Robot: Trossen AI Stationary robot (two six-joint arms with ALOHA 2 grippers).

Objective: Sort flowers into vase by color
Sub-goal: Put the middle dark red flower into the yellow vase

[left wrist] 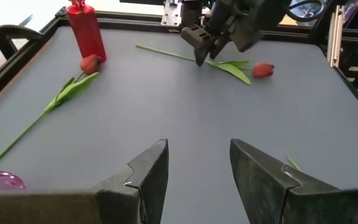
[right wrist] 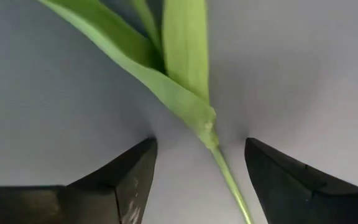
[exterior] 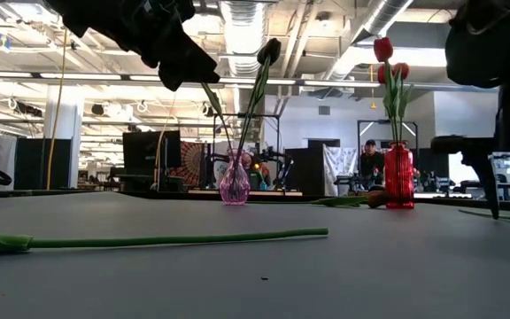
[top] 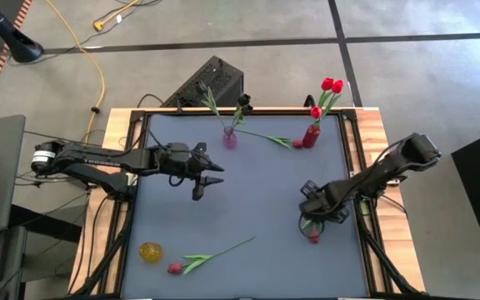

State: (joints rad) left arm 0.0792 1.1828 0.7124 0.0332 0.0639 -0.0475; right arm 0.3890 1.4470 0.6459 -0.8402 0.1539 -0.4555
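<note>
Three loose flowers on the bench (top: 248,200). Right gripper (right wrist: 197,163), fingers spread and empty, straddles the stem of the right-near tulip (top: 313,233), stem running between them. Left gripper (top: 211,175) hovers mid-left, fingers released, farther away.

An open lab: exposed ceiling ducts (exterior: 246,27), monitors (exterior: 149,151) and workbenches behind the table (exterior: 264,275).

I work above a grey concrete floor (top: 440,75) crossed by dark seams; a yellow cable (top: 98,58) trails at eleven o'clock, and bright ceiling lights (exterior: 237,27) hang over distant desks
</note>
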